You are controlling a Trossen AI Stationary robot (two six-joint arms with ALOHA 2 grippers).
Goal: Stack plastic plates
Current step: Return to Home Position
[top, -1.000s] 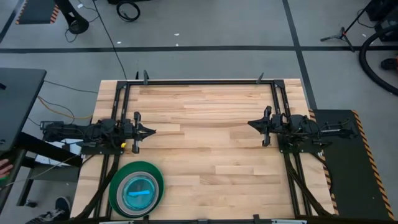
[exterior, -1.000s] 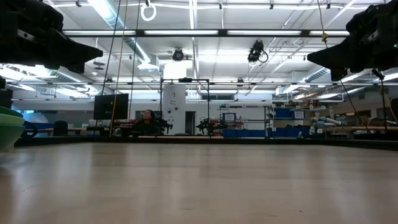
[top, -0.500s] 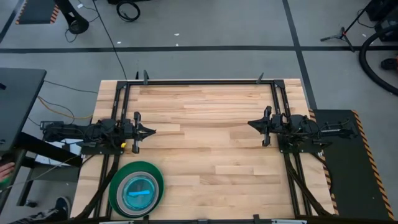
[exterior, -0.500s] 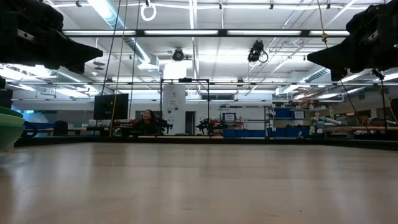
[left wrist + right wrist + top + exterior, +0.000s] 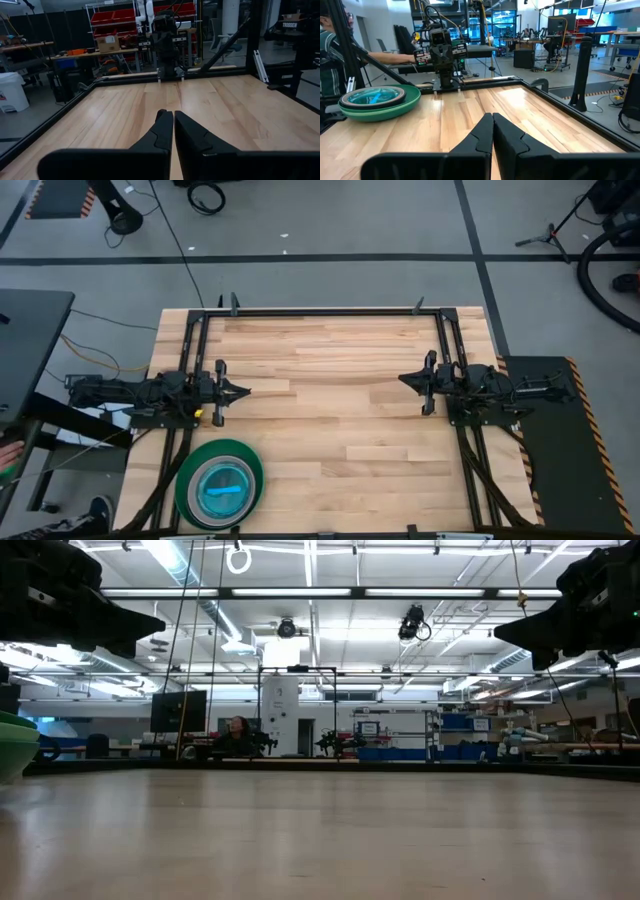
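Observation:
The plastic plates (image 5: 219, 482) sit in one stack on the table's near left part: a large dark green plate underneath, a grey one inside it, a cyan one on top. The right wrist view shows the stack (image 5: 380, 102) resting on its green base; the low view shows only its green edge (image 5: 14, 745). My left gripper (image 5: 247, 391) hovers shut above the table's left side, beyond the stack. My right gripper (image 5: 402, 379) hovers shut above the right side. Both point toward the table's middle and hold nothing.
A black frame (image 5: 320, 311) runs along the table's far edge and down both sides. Bare wood (image 5: 330, 410) lies between the two grippers. A person's hand (image 5: 8, 450) shows off the table's left edge, and a person stands beyond that side (image 5: 330, 55).

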